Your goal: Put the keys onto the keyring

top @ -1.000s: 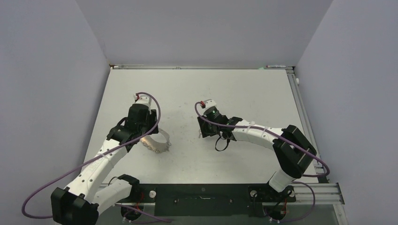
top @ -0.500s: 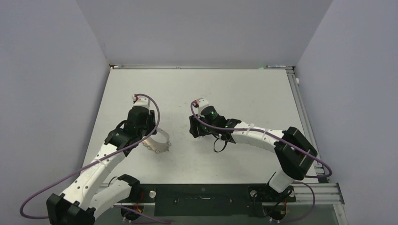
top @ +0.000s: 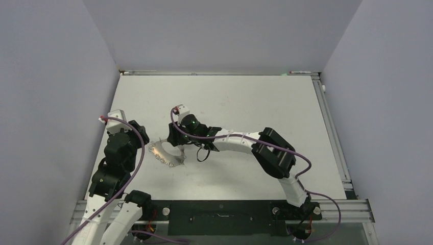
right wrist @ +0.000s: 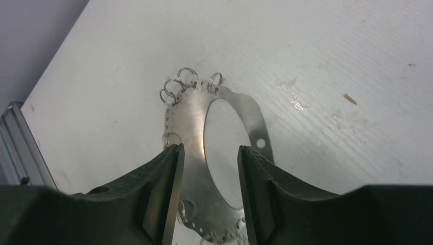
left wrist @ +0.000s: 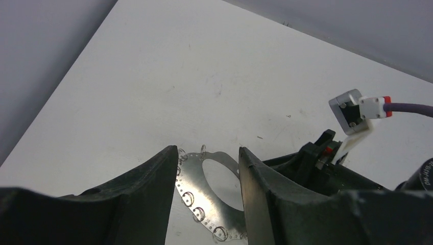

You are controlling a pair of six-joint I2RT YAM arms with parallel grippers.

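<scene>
The right gripper has its jaws partly open and holds nothing. Its two dark fingers hang just over the keyring, and one side of the flat silver band and part of its oval opening show in the gap between them. Whether the fingers touch the metal cannot be told. The left gripper is likewise partly open and empty, its jaws pointing at the same keyring from the other side, with the ring's edge showing between and just beyond the tips. The keyring lies flat on the white surface, in the left half near the arms, between the two grippers. Small wire loops sit bunched on its rim at one end, with more strung along the edge. A small round hole is punched in the band on the opposite side. From the left wrist, the right arm shows just beside the keyring, with a white plug and purple cable above it.
</scene>
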